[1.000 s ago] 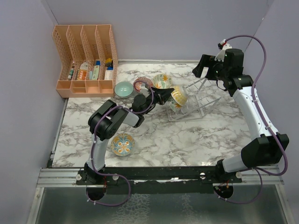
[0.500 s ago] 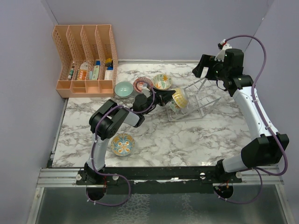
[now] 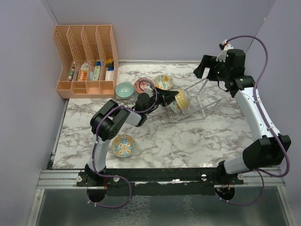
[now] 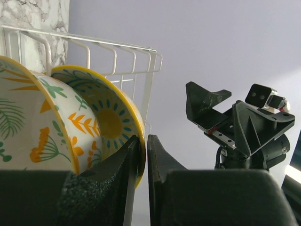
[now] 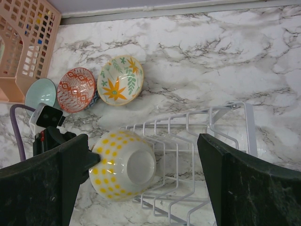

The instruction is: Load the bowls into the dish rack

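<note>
Where the right wrist view shows its yellow-dotted outside, the round ceramic bowl (image 5: 123,165) is being released at the rim by the left end effector (image 4: 142,141), at the white wire dish rack (image 3: 200,96); the right end effector (image 3: 207,70) is held open.

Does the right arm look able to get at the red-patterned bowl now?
Probably yes: the red-patterned bowl lies uncovered on the marble, though the left arm, letting go of the yellow bowl, crowds it.
</note>
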You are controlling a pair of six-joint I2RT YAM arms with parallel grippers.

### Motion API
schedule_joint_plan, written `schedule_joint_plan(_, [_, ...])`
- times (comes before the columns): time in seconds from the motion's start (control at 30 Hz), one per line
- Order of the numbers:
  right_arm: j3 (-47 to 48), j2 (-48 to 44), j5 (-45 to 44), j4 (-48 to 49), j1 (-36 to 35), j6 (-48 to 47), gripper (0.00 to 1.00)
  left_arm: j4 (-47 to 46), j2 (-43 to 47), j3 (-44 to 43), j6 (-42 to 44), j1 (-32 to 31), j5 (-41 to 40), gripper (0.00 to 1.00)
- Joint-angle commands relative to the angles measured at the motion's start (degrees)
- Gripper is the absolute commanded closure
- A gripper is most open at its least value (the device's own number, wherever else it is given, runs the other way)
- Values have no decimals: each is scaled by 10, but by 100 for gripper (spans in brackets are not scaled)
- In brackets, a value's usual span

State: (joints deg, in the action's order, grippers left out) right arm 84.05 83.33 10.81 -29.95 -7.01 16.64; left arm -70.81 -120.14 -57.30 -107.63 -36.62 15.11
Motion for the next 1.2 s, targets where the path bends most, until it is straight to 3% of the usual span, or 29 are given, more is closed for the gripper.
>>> schedule_joint_plan(0.0, [2,-4,10,2,3,-5,1,16,8,-30,14,-1,28,82])
schedule_joint_plan(0.17, [1,-4,11,3,3,-5,1,63,14,-44,29,2,46,72])
schedule_joint_plan(0.9, [2,-3,18,4,3,-2,1,266,64,-81,131,27,96,64])
schedule_joint_plan(1.17, [1,-5,17,5,3,-3,1,398,94,-109,214,49,109,63])
